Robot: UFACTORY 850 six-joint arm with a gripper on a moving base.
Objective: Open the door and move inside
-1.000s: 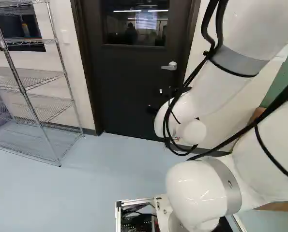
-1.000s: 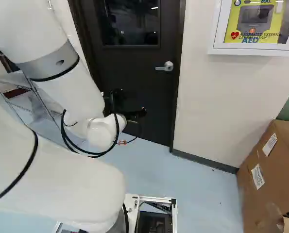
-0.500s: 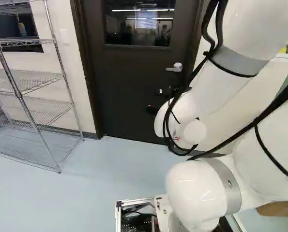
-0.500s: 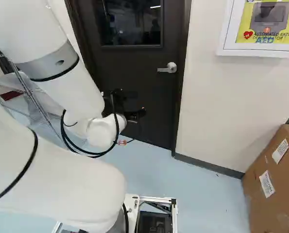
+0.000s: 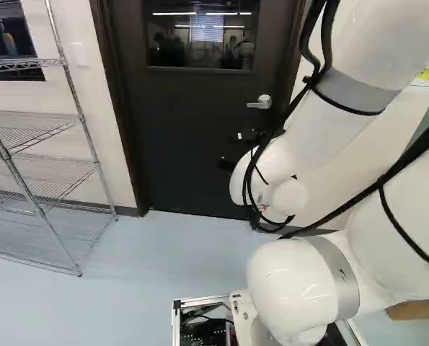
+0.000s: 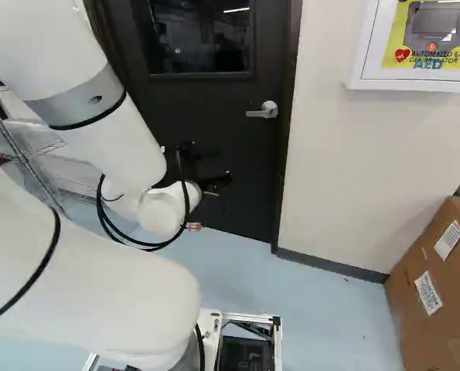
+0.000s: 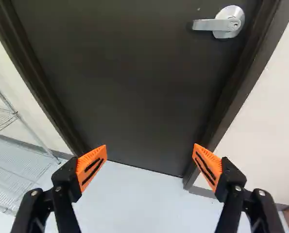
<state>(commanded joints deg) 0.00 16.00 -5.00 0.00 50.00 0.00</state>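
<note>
The base (image 5: 202, 330) has been shifted.
The fingers (image 6: 224, 179) are spread wide, the door handle (image 7: 228, 23) seen at their one o'clock.

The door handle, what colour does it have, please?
The door handle is silver-grey, against the dark door. It shows best in the wrist view.

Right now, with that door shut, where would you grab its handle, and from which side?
I'd take the lever near its free end, away from the round plate, reaching straight in from my side of the door. It sticks out sideways, slim and roughly level, so the open gripper could probably close on it from above and below.
</note>
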